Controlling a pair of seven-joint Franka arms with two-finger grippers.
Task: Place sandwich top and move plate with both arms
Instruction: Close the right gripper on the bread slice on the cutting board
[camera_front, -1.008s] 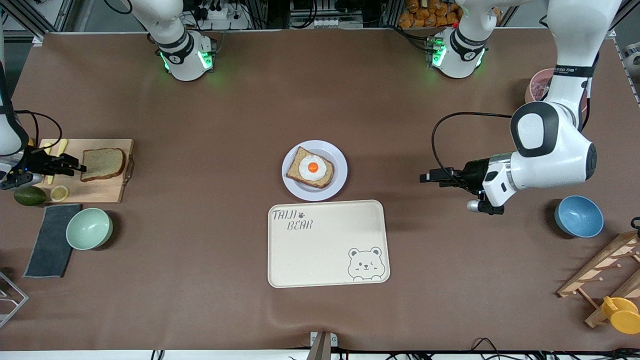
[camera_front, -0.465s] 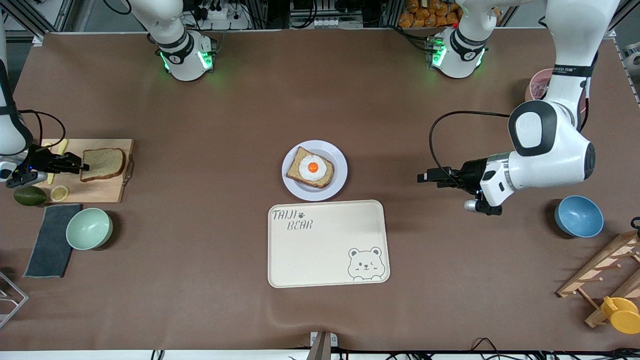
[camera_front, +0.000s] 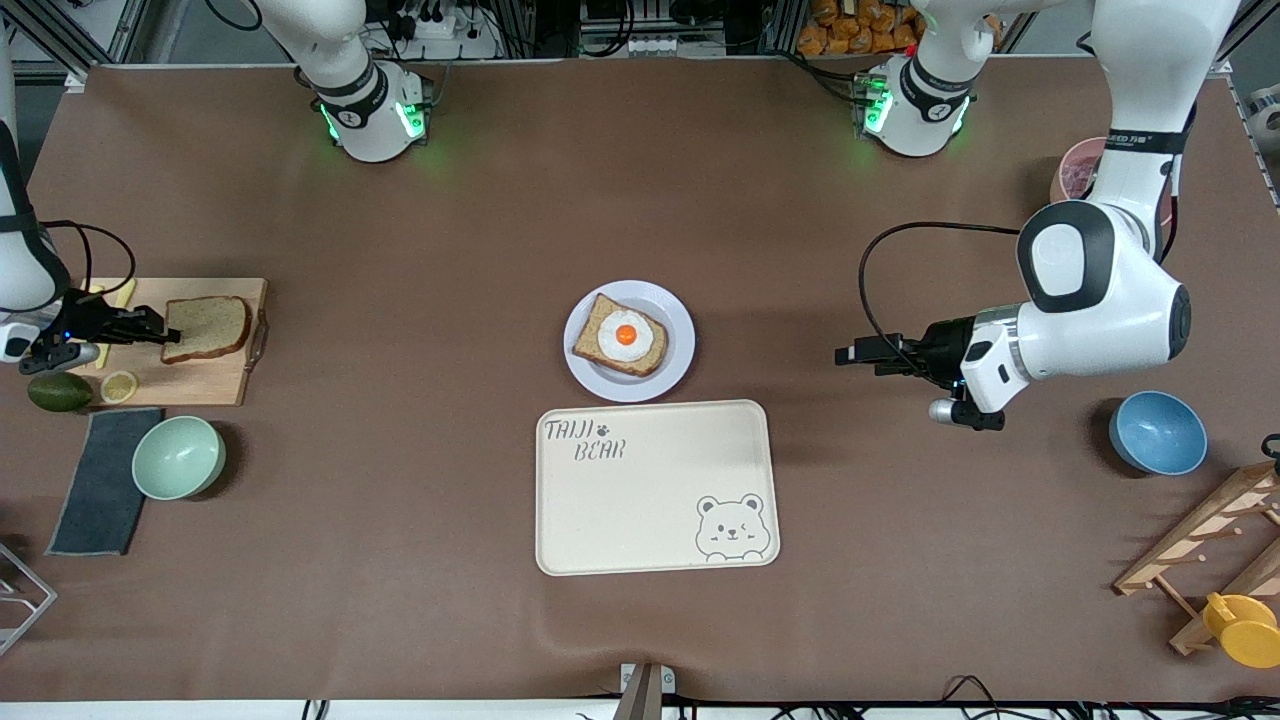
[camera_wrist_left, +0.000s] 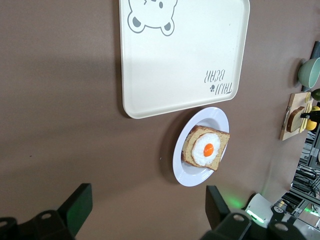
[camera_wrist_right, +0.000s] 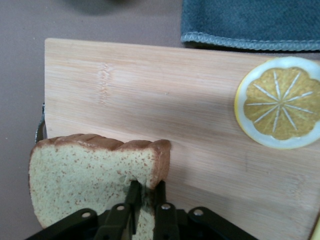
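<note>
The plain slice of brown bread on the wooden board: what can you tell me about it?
The plain slice of brown wholemeal bread has a speckled crumb, a darker crust and a bare surface. It lies flat on the pale wooden cutting board at the right arm's end of the table. The right end effector has its black fingers shut on the slice's edge, denting the crumb. Nothing else touches it.

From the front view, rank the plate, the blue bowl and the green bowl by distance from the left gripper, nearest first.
1. The plate, mid-table, toward the right arm's end from the left gripper.
2. The blue bowl, at the left arm's end.
3. The green bowl, at the right arm's end.
</note>
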